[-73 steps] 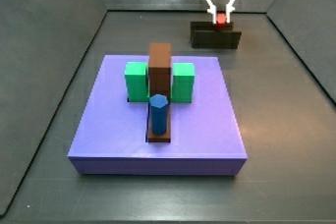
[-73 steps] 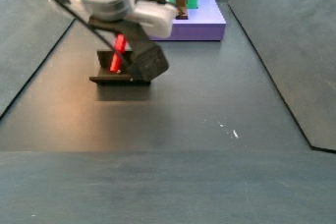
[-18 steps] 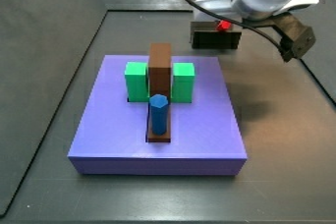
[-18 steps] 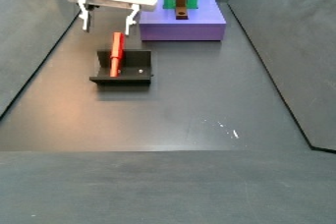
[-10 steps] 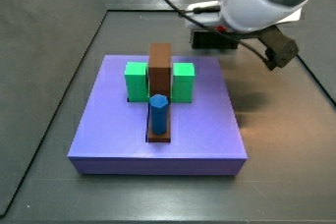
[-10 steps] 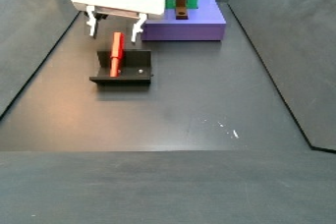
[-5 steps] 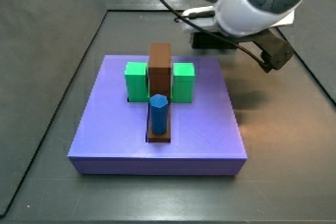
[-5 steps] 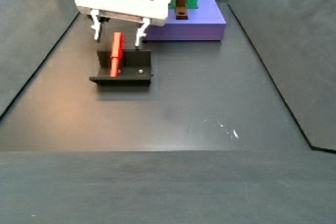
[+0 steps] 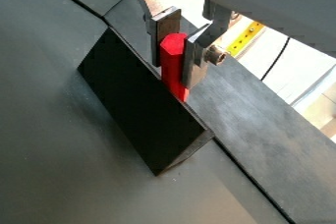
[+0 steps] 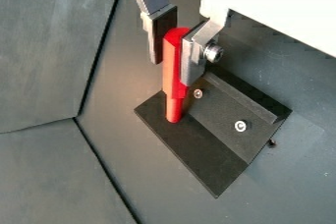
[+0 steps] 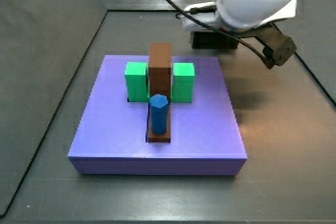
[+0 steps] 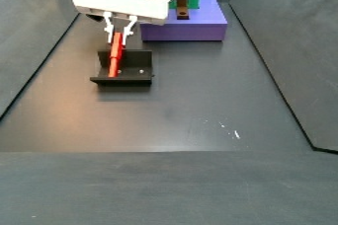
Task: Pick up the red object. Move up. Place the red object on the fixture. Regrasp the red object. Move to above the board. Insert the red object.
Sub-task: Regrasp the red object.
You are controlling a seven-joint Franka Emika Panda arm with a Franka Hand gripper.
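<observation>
The red object point(image 9: 171, 59) point(image 10: 172, 95) is a slim red peg standing upright on the fixture point(image 9: 132, 105) point(image 10: 223, 130), a dark bracket. My gripper point(image 9: 179, 69) point(image 10: 175, 66) is over the fixture, its two pads closing on the peg's upper part on either side. A side view shows the gripper point(image 12: 118, 34) above the peg point(image 12: 115, 59) and the fixture point(image 12: 132, 75). In a side view the arm covers the peg and the fingers, and only part of the fixture point(image 11: 206, 40) shows. The purple board point(image 11: 197, 120) point(image 12: 205, 24) lies apart from the fixture.
On the board stand a tall brown block point(image 11: 159, 66), green blocks point(image 11: 137, 81) and a blue cylinder point(image 11: 157, 115). Dark walls enclose the grey floor on both sides.
The fingers stood wide apart on either side of the peg half a second ago; now they are closing on it. The peg still stands on the fixture.
</observation>
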